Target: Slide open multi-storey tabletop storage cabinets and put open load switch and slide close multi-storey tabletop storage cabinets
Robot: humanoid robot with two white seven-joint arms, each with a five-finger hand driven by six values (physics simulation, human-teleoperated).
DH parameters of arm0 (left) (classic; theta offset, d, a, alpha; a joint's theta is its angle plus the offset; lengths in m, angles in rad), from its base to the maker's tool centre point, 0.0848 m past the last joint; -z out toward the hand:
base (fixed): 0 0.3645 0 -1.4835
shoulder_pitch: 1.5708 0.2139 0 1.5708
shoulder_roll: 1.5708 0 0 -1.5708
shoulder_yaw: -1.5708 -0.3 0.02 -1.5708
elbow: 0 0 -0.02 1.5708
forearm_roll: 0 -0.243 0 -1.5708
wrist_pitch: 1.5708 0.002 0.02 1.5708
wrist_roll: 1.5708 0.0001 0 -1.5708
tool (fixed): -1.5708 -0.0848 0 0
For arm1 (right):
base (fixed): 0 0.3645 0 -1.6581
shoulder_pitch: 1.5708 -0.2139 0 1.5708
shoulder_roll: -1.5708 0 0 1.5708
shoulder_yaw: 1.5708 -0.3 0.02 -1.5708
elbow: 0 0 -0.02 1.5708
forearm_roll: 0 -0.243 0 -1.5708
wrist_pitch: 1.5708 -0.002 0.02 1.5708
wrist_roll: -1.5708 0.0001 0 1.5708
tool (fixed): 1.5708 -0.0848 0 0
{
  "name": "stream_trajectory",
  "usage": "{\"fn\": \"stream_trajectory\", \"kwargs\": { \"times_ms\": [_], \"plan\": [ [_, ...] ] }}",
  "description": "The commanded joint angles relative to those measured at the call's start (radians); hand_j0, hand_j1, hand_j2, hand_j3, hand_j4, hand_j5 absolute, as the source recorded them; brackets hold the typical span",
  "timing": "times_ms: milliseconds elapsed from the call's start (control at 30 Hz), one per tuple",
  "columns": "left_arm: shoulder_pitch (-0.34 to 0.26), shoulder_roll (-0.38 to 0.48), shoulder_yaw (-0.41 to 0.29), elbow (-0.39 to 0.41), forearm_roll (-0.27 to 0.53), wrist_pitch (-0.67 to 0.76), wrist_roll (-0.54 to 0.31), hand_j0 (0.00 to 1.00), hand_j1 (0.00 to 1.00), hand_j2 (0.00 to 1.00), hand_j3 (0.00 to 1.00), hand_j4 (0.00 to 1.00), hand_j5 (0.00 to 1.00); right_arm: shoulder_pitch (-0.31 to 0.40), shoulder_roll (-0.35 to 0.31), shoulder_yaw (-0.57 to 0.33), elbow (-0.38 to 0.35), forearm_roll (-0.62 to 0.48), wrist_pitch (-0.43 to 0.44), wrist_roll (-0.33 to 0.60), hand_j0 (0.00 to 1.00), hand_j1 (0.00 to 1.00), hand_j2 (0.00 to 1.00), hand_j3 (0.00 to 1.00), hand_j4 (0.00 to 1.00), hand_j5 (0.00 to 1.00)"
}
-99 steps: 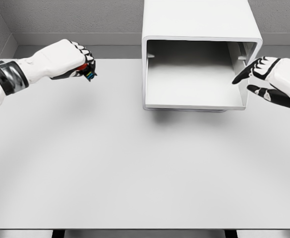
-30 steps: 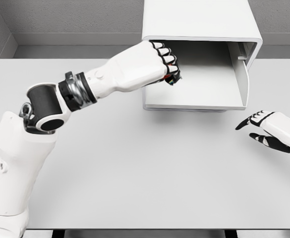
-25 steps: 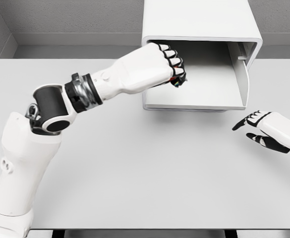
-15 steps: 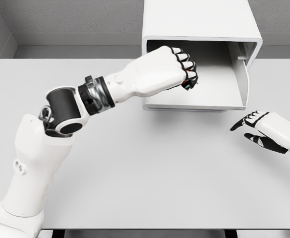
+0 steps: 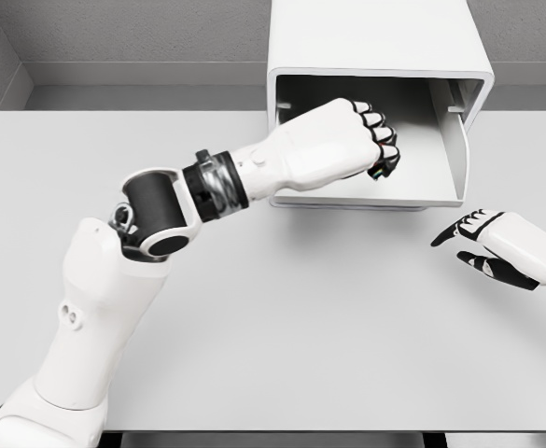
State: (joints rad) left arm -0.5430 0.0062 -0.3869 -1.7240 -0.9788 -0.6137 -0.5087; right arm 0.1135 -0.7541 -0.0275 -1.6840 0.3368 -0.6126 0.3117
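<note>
A white storage cabinet stands at the back of the table, its drawer slid out toward me and open on top. My left hand reaches over the drawer's tray, fingers curled tight around the load switch, of which only a small dark and green tip shows below the knuckles. My right hand hovers low over the table to the right of the drawer, fingers spread and holding nothing.
The grey table stretches wide in front of the cabinet. A grey wall runs behind it. My left forearm crosses the drawer's front left corner.
My left hand has carried the switch rightward and further over the open drawer. The right hand has dropped from the drawer's right side to the table and stays there.
</note>
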Motion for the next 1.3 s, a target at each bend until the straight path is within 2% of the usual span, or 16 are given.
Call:
{"fn": "stream_trajectory", "kwargs": {
  "times_ms": [0,633,1000,1267],
  "plan": [
    [0.000,-0.003,-0.001,0.014,0.003,0.003,0.001,0.40,0.40,0.40,0.40,0.40,0.40,0.000,-0.001,0.000,0.000,-0.007,0.002,0.000,0.59,0.59,0.59,0.59,0.59,0.59],
    [0.000,-0.006,-0.007,0.052,0.002,0.003,0.001,0.41,0.41,0.41,0.41,0.41,0.41,0.000,0.015,-0.002,-0.016,-0.010,0.002,0.029,0.59,0.59,0.59,0.59,0.59,0.59],
    [0.000,-0.006,-0.004,0.069,0.002,0.003,0.002,0.56,0.56,0.56,0.56,0.56,0.56,0.000,0.015,-0.002,-0.016,-0.010,0.002,0.029,0.59,0.59,0.59,0.59,0.59,0.59],
    [0.000,-0.006,0.000,0.072,0.003,0.003,0.002,0.60,0.60,0.60,0.60,0.60,0.60,0.000,0.015,-0.003,-0.014,-0.010,0.002,0.029,0.59,0.59,0.59,0.59,0.59,0.59]
  ]
}}
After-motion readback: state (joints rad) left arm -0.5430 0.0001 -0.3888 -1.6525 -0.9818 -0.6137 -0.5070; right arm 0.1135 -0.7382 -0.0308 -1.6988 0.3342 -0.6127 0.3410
